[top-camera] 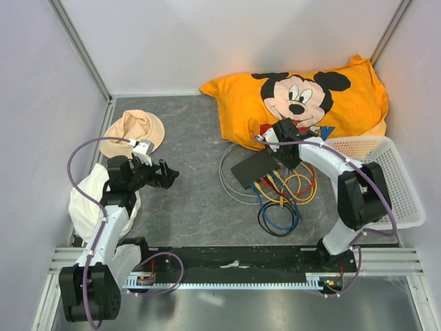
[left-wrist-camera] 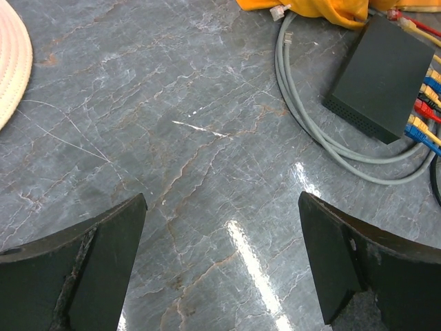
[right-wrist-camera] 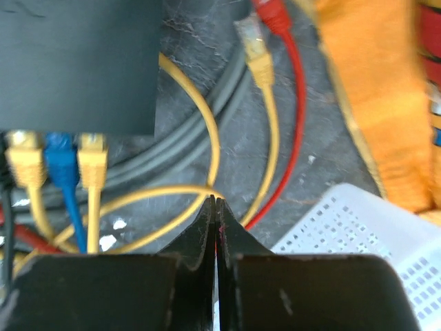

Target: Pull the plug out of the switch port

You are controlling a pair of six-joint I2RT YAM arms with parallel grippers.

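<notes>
Switch [top-camera: 256, 167] lies flat on the grey marbled table [top-camera: 193, 193], a dark rectangular box with its socket side turned toward the arm bases. In the right wrist view three plugs sit in that side in a row: a yellow plug [right-wrist-camera: 25, 148], a blue plug [right-wrist-camera: 60, 148] and a second yellow plug [right-wrist-camera: 91, 148], their cables running away from the switch.

Just off that socket side hangs the right gripper [right-wrist-camera: 214, 203], its fingers pressed together. The tips are right at a loop of yellow cable [right-wrist-camera: 172, 191]; whether they touch it I cannot tell. A loose yellow plug [right-wrist-camera: 253, 48] lies unplugged on the table beside the switch, with a red cable [right-wrist-camera: 296, 138] running alongside it.

The left gripper [left-wrist-camera: 220, 207] is well apart from the switch, on the side away from the white mesh basket [top-camera: 386, 172], its fingers spread wide over bare table. A grey cable [left-wrist-camera: 310, 131] curls around the switch's near corner in the left wrist view. An orange Mickey Mouse pillow [top-camera: 303, 96] lies just beyond the switch, and a beige cloth [top-camera: 134, 131] lies well apart from it, past the left gripper.
</notes>
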